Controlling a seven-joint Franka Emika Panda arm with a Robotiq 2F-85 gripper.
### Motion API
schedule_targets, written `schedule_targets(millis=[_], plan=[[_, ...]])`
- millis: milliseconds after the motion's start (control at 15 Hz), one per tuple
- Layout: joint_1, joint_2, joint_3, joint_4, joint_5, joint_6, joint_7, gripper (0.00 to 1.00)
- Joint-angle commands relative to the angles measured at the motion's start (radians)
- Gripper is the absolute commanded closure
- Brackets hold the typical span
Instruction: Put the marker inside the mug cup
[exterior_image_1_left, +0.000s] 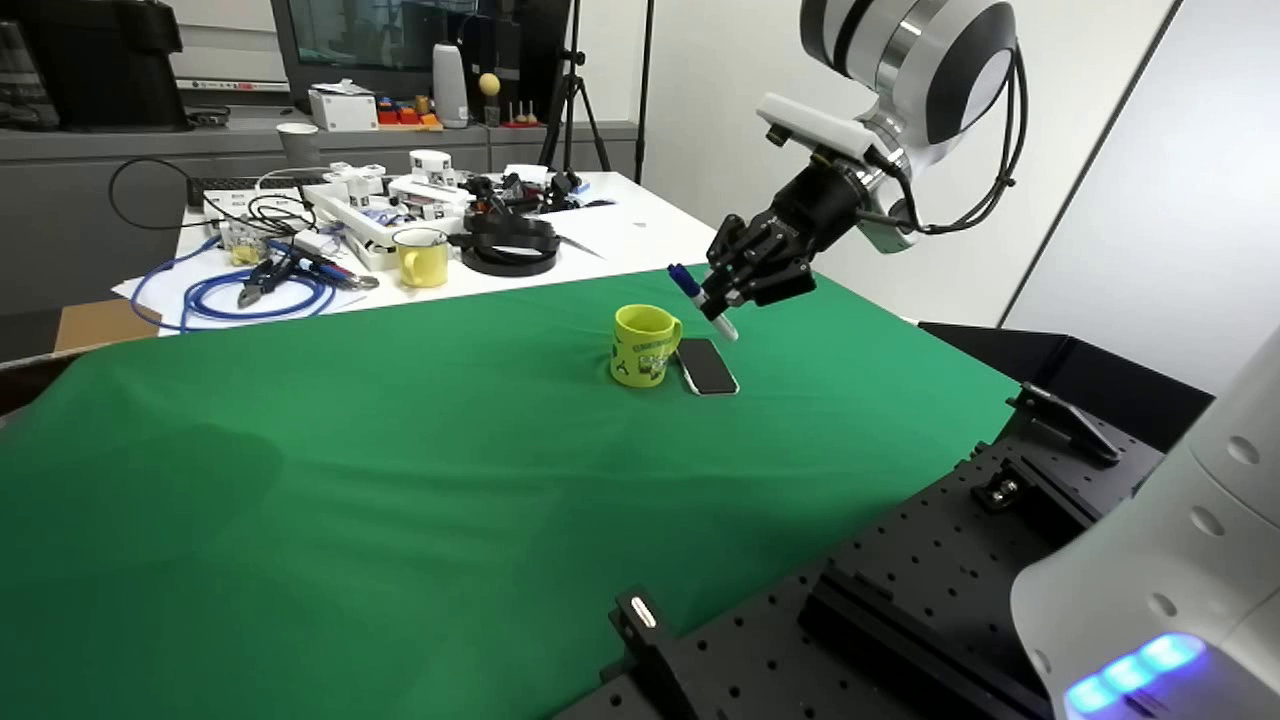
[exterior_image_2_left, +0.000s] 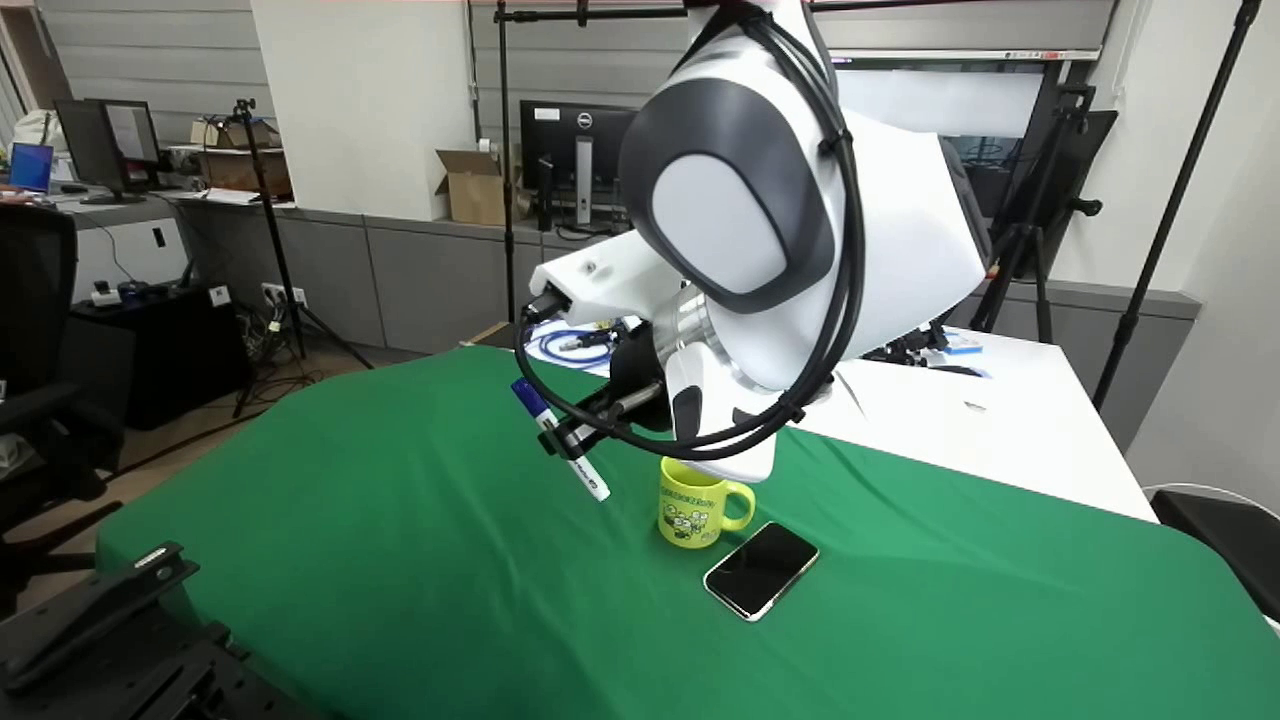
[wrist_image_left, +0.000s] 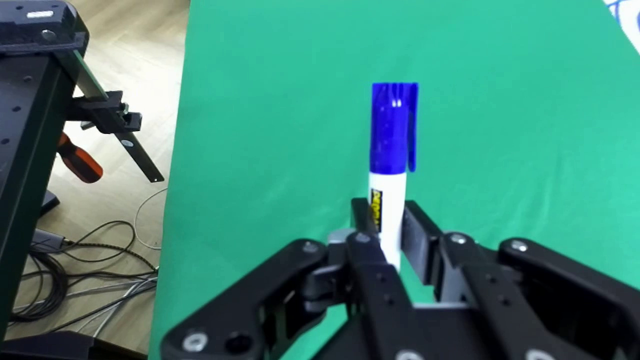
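– In an exterior view, what is shown around the one lime-green mug (exterior_image_1_left: 638, 352)?
– One phone (exterior_image_1_left: 707, 367), just beside the mug; one marker (exterior_image_1_left: 722, 324), tilted, outside it, one claw (exterior_image_1_left: 712, 300) clamped on the marker; one yellow cup (exterior_image_1_left: 424, 263), well apart.
– The marker (exterior_image_2_left: 589, 477), in an exterior view?
– On the side of the mug away from its handle.
– Wrist view?
– Two fingers (wrist_image_left: 418, 235), one either side of the marker.
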Motion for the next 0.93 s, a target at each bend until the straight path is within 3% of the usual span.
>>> schedule_targets(millis=[0,67,133,867], plan=[[0.011,0.000,-0.011,0.001,0.002,-0.003,0.001,0.80],[0.011,0.000,-0.011,0.001,0.004,-0.003,0.000,0.80],[0.011,0.000,-0.011,0.001,0.005,-0.003,0.000,0.95],[-0.111,0.154,-0.093,0.379,0.065,-0.369,0.038,0.95]])
